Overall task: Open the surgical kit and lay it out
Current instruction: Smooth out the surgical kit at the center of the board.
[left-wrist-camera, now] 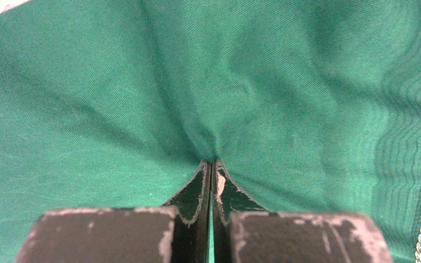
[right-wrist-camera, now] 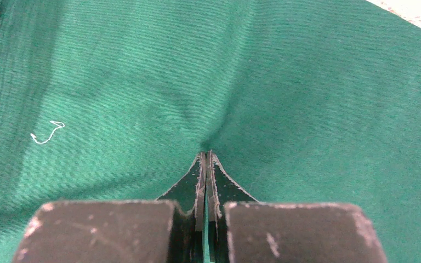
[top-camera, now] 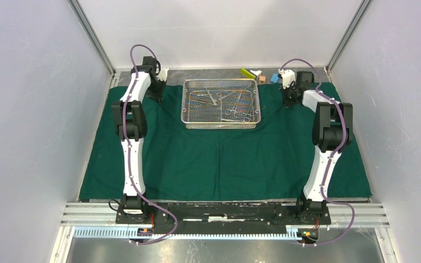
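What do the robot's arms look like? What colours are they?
The left arm and the right arm match. Both are thin, with white links and chunky black joints. A purple cable loops along each one. The jaws are black pointed wedges, and their edges are scuffed pale and chipped.

A dark green woven cloth drape (top-camera: 225, 159) is found spread flat, with radiating creases drawn up beside both far corners. A rectangular silver wire-mesh tray (top-camera: 184, 104) is set upright on the drape's far middle, squared to its edges. Slim steel ring-handled instruments (top-camera: 235, 109) are laid loosely inside the tray, overlapping one another.
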### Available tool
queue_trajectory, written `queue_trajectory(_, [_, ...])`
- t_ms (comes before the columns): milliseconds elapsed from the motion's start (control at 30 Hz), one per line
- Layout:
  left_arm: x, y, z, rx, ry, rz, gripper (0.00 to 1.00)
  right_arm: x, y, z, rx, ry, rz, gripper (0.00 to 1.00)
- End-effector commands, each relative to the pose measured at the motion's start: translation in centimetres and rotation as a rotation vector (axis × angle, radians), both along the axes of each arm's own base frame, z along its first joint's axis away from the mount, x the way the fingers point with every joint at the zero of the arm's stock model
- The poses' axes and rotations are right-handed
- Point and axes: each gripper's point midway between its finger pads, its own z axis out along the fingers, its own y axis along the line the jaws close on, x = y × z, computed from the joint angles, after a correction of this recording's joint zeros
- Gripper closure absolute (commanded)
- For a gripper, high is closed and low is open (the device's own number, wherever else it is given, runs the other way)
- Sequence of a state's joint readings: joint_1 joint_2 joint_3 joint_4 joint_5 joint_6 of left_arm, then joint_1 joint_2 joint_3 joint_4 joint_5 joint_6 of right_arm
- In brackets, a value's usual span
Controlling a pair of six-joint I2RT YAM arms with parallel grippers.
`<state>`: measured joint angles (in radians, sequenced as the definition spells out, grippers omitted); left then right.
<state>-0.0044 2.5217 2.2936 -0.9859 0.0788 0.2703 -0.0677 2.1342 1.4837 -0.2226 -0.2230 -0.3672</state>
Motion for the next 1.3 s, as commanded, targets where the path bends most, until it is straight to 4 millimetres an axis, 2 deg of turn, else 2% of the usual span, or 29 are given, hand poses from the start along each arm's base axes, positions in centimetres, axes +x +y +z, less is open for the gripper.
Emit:
queue_trajectory(0, [2.2,2.8,-1.4,0.103,-0.056,0.038,0.98,-2.7,-2.4,-1.3,-0.056,0.102,-0.058,1.00])
queue_trajectory(167, [1.6,2.7,-1.3,0.100,-0.044,0.030,0.98,-2.5,-2.6,-0.8,-0.071,0.094,-0.056,1.00])
queue_trajectory(233, [1.4,2.7,-0.4,0.094,-0.052,0.026,0.97,-2.4,-2.6,-0.3,-0.074,0.087,-0.051,0.97])
queue_trajectory(267, [1.2,2.6,0.0,0.088,-0.053,0.026,0.92,-2.3,-2.6,0.1,-0.074,0.080,-0.047,0.94])
queue_trajectory(333, [1.1,2.5,1.7,0.068,-0.079,0.023,0.77,-2.3,-2.6,1.1,-0.068,0.063,-0.042,0.83])
queue_trajectory(467, [1.1,3.2,6.7,0.034,-0.173,0.048,0.46,-2.6,-2.8,4.5,-0.021,-0.002,-0.039,0.53])
queue_trajectory(567, [0.2,4.0,10.9,0.024,-0.260,0.057,0.25,-3.9,-3.1,7.3,0.017,-0.053,-0.034,0.38])
queue_trajectory(633, [-1.5,4.3,12.9,0.014,-0.299,0.044,0.14,-5.5,-3.3,8.4,0.020,-0.071,-0.015,0.29])
queue_trajectory(733, [-5.4,4.6,13.3,0.013,-0.304,0.002,0.03,-9.2,-3.5,8.9,-0.036,-0.063,0.044,0.23])
queue_trajectory(767, [-7.1,4.7,12.5,0.018,-0.285,-0.015,0.01,-10.4,-3.7,8.7,-0.070,-0.055,0.066,0.21])
queue_trajectory(833, [-10.2,4.9,12.3,0.055,-0.287,-0.076,0.00,-13.6,-3.9,8.2,-0.135,-0.038,0.107,0.20])
queue_trajectory(967, [-17.1,5.1,9.1,0.116,-0.230,-0.191,0.00,-19.6,-4.4,6.5,-0.256,0.020,0.187,0.19])
queue_trajectory(1067, [-21.5,5.3,6.8,0.151,-0.182,-0.256,0.00,-23.1,-4.8,5.4,-0.321,0.058,0.238,0.18])
queue_trajectory(1167, [-25.1,5.8,4.5,0.171,-0.129,-0.294,0.00,-26.4,-4.7,3.5,-0.349,0.122,0.286,0.18])
queue_trajectory(1267, [-27.6,6.4,2.8,0.174,-0.087,-0.309,0.00,-29.0,-4.9,1.7,-0.371,0.179,0.321,0.18])
